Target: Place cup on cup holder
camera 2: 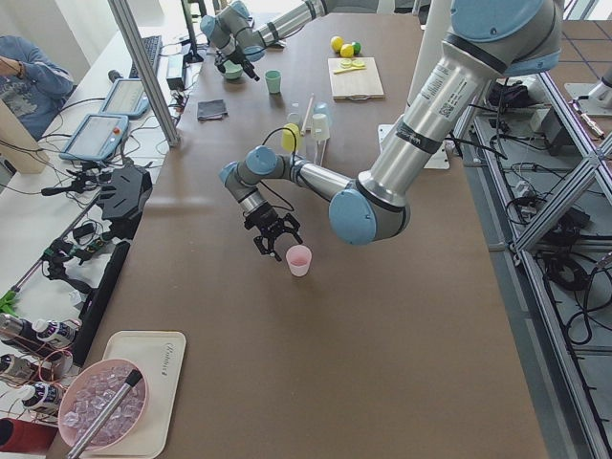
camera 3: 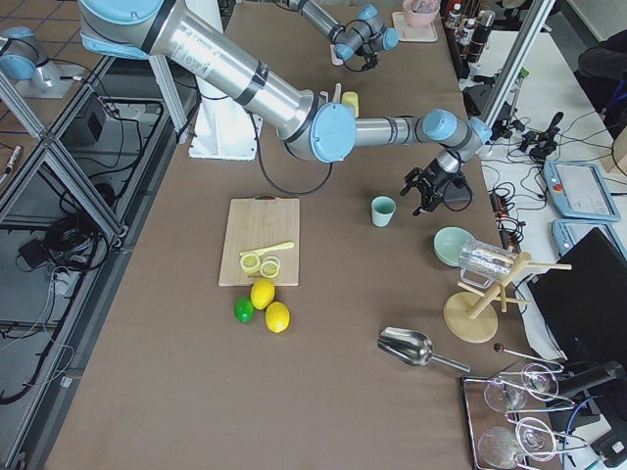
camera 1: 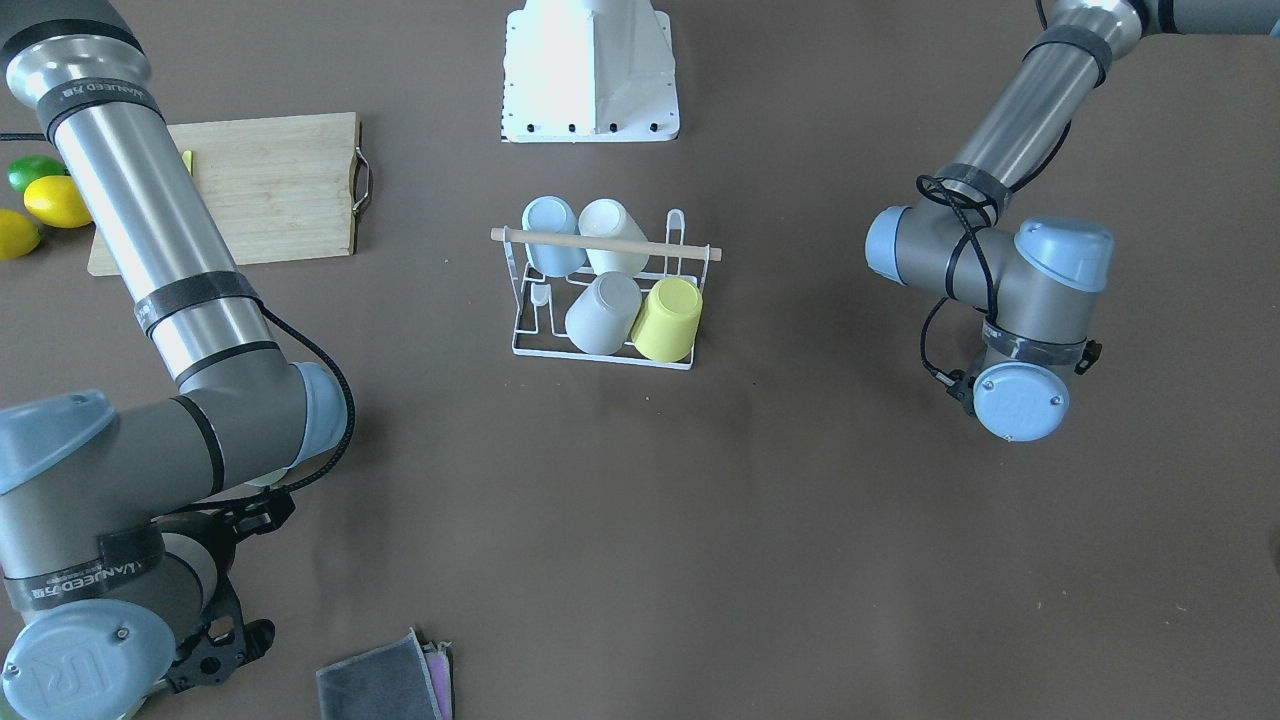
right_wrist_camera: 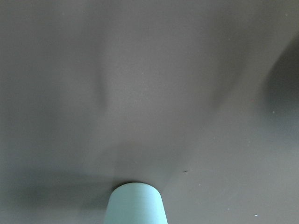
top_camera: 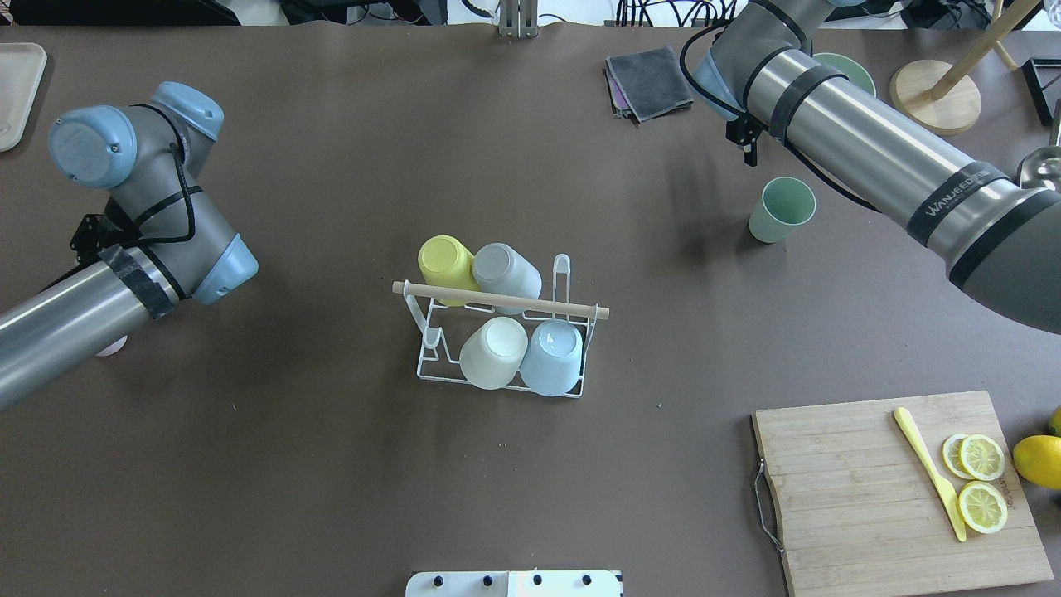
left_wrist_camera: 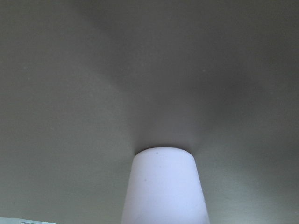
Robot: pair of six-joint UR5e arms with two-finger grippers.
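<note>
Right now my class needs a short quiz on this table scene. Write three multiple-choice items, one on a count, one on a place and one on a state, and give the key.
1. How many cups sit on the cup holder?
A. two
B. six
C. four

2. Where does the green cup stand?
A. on the chopping board
B. on the table, apart from the holder
C. on a prong of the holder

3. How do the cups on the holder sit?
A. bottoms up and tilted
B. mouths up
C. stacked in one pile

Key: 1 C, a yellow cup, grey cup, white cup and light blue cup show there. 2 B, it stands alone on the tabletop. 3 A, their closed bases face the overhead camera.
</note>
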